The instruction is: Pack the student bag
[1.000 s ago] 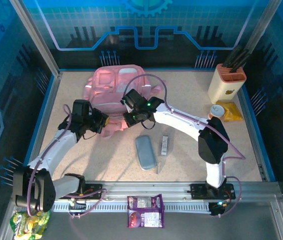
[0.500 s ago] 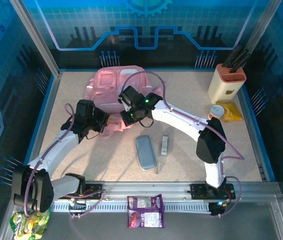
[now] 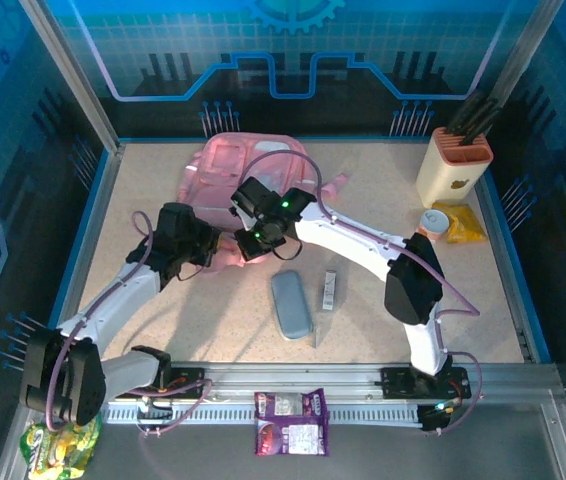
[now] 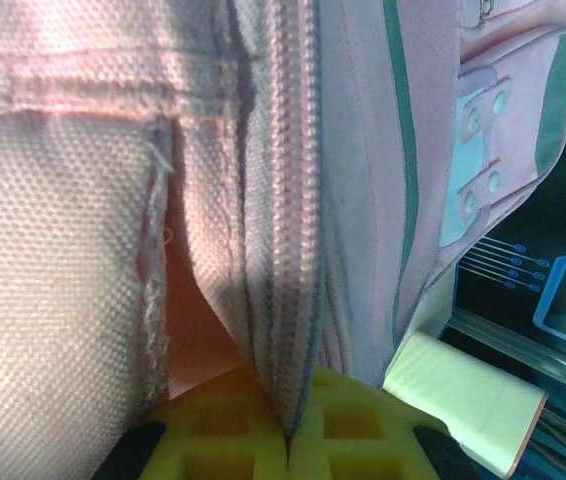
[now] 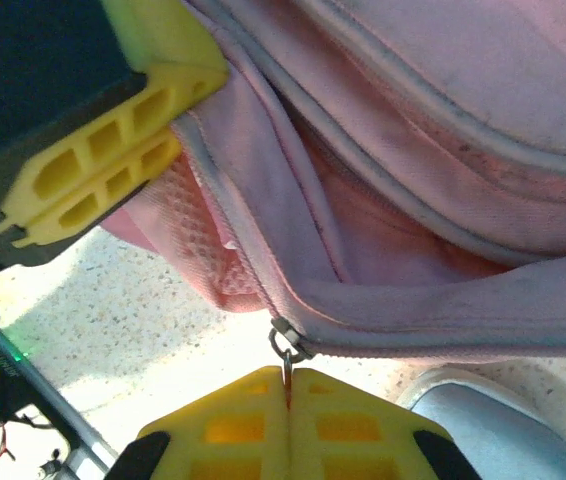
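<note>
- The student bag lies at the far middle of the table. It's pink and way bigger than anything else, and its near edge sits right between the two wrists.
- The zip is parted along that near edge. All I can see through the gap is pink mesh lining, so I can't tell if anything's inside.
- The cream holder at the far right has dark handles poking out of its orange top.
- The left gripper has its yellow fingers squeezed together on the bag's zip tape, with fabric pinched between them.
- The right gripper is also clamped tight, on the little metal zip pull, just beside the left one.
- From above, the wrists and cables hide most of both sets of fingers and cover the bag's near part.
- A grey-blue pencil case lies closed near the bag without touching it. The small silvery bar beside it is too small to identify.
- A tape-like roll sits against a yellow packet in front of the holder.
- A purple snack packet lies by the near rail. A green packet sits by the left arm's base, partly cut off.
</note>
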Motion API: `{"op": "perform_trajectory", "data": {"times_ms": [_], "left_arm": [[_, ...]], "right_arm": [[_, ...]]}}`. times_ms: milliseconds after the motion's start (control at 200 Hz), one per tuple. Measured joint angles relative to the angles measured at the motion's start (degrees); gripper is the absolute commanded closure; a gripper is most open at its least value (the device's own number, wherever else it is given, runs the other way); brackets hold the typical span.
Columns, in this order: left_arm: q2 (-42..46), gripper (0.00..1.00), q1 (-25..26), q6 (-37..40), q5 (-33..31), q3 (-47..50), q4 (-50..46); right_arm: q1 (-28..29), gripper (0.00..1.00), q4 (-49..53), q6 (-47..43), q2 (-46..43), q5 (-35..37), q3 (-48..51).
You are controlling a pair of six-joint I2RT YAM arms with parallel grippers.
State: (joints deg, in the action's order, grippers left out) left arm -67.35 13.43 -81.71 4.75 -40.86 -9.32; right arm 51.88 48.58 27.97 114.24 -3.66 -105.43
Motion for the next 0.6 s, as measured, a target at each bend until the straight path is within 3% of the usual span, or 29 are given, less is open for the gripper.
{"op": "perform_trajectory", "data": {"times_ms": [315, 600], "left_arm": [[-2.1, 1.00, 3.0, -2.4, -3.0, 0.5, 4.5], [0.6, 1.00, -0.7, -2.2, 2.6, 0.5, 1.2]], "right_arm": [[0.3, 1.00, 2.7, 1.8, 1.2, 2.3, -4.6], [-0.2, 1.00, -4.0, 1.9, -7.9, 7.1, 9.9]]}}
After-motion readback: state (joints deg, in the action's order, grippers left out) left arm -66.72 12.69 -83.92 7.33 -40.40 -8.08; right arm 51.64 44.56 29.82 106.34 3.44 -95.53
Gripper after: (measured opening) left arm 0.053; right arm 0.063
